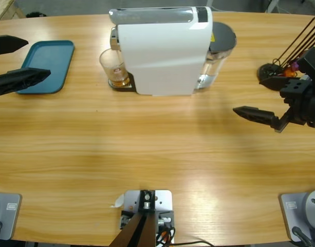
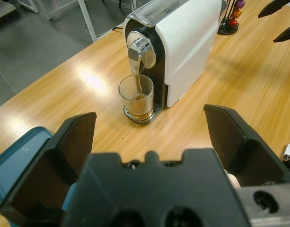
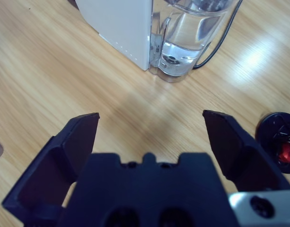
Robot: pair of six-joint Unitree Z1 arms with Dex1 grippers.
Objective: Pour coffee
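Observation:
A clear glass [image 1: 113,66] [image 2: 136,94] stands on the drip grate under the spout of the white coffee machine [image 1: 162,49] [image 2: 187,42]. A shallow amber layer of coffee [image 1: 119,80] [image 2: 142,107] lies in its bottom, and a thin stream runs from the spout into it. My left gripper [image 1: 38,58] [image 2: 149,115] is open at the table's left end, over the blue tray, pointing at the glass from a distance. Far right, my right gripper [image 1: 249,90] [image 3: 150,117] is open and empty, facing the machine's water tank [image 3: 182,42].
A blue tray [image 1: 57,56] [image 2: 17,156] lies at the back left. A black capsule rack [image 1: 275,72] [image 2: 232,19] [image 3: 279,137] with coloured capsules stands at the back right, close to the right gripper. Bare wooden table [image 1: 157,154] spreads in front of the machine.

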